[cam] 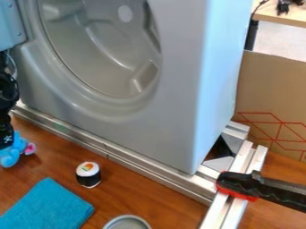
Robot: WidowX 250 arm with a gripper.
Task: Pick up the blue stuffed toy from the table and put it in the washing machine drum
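From close by, your fixed camera looked down aslant, facing the gray housing [179,94] beside the gripper [6,142].

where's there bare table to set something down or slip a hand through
Widest bare wood: between the sushi roll, the long metal rail and the grey round dish. Crowded: left edge, gripper by the blue plush; right, clamp across the shorter rails.

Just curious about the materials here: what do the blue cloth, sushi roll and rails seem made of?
The blue cloth looks like matte fabric, with no shine. The sushi roll looks smooth and crisp-edged, perhaps plastic, though fabric is possible. The rails look like satin metal, perhaps aluminium: silvery, grooved lengthwise.
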